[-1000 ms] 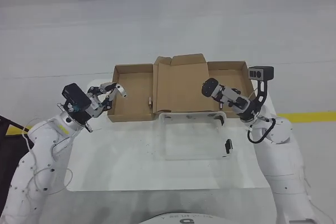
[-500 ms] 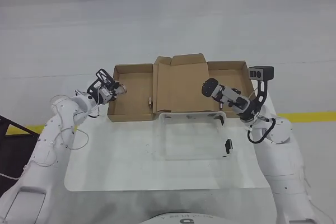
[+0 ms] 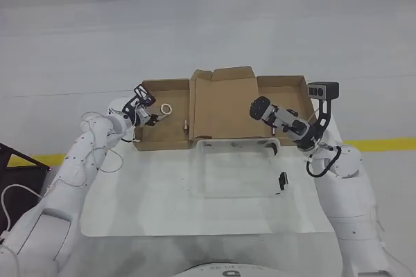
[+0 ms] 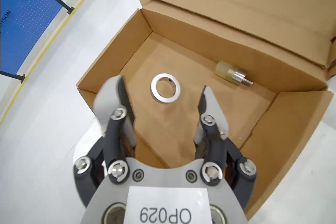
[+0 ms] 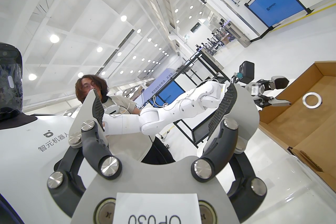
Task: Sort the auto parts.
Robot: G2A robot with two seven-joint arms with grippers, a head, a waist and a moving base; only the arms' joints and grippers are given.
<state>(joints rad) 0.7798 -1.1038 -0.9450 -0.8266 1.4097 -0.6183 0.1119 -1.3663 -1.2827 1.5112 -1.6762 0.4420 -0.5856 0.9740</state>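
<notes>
**Left hand [image 4: 162, 86] spread wide and empty over the left cardboard box [image 4: 113, 62], with a metal ring [image 4: 165, 88] beneath it.**

The fingers stand well apart on either side of the ring and touch neither it nor the box walls. The ring lies flat on the box floor. A small cylindrical part [image 4: 232, 74] with a pin lies in the same box, near the wall on the lid side. The right hand [image 5: 162, 93], likewise wide and empty, is raised by the right-hand box, well apart. On the bench [image 3: 145, 201] a black part [image 3: 283, 181] sits just beside a clear tray [image 3: 236, 143]. The step appears to be release of the ring into the box. To finish it well, keep the fingers spread and lift straight up, clear of the near wall, before swinging toward the bench, so that the cardboard is not dragged.
</notes>
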